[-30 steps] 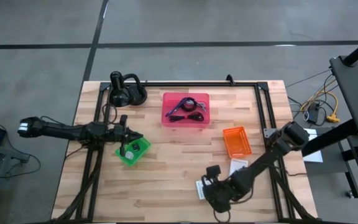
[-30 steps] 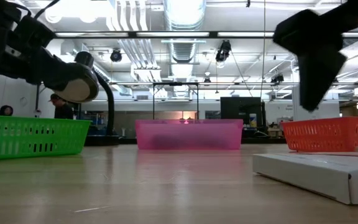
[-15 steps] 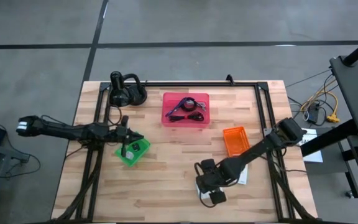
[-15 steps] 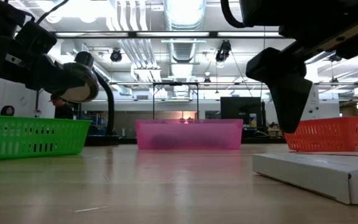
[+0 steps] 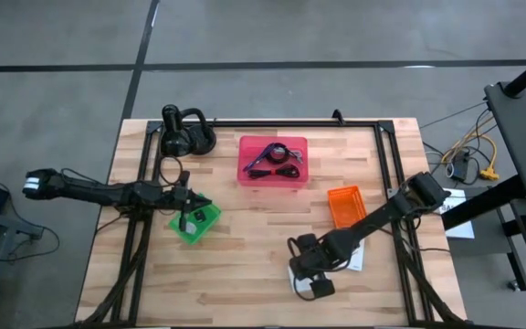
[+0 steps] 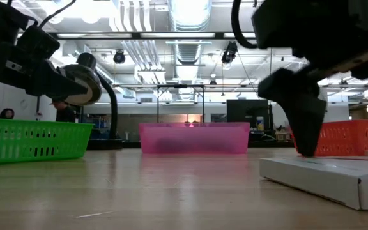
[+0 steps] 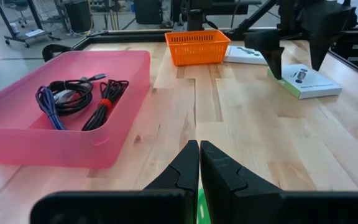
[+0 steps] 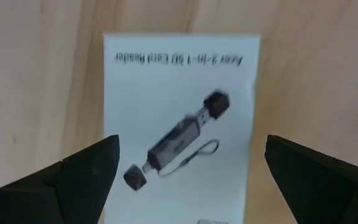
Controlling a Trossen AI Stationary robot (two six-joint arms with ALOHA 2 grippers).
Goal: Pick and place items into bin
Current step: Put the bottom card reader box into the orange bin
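My right gripper hangs directly over a flat white packet near the table's front edge, jaws spread wide with one finger on either side of it, pinching nothing; the packet lies flat on the wood, printed with a picture of a small card reader (the lettering is too blurred to read surely). A second flat white packet lies just beyond it, toward the right edge, beside the orange bin. My left gripper is over the green bin near the left edge, jaws pressed together on nothing. Farther back, at the middle of the rear edge, the pink bin holds the black coiled cable, the purple cable and another black bundle tied with red.
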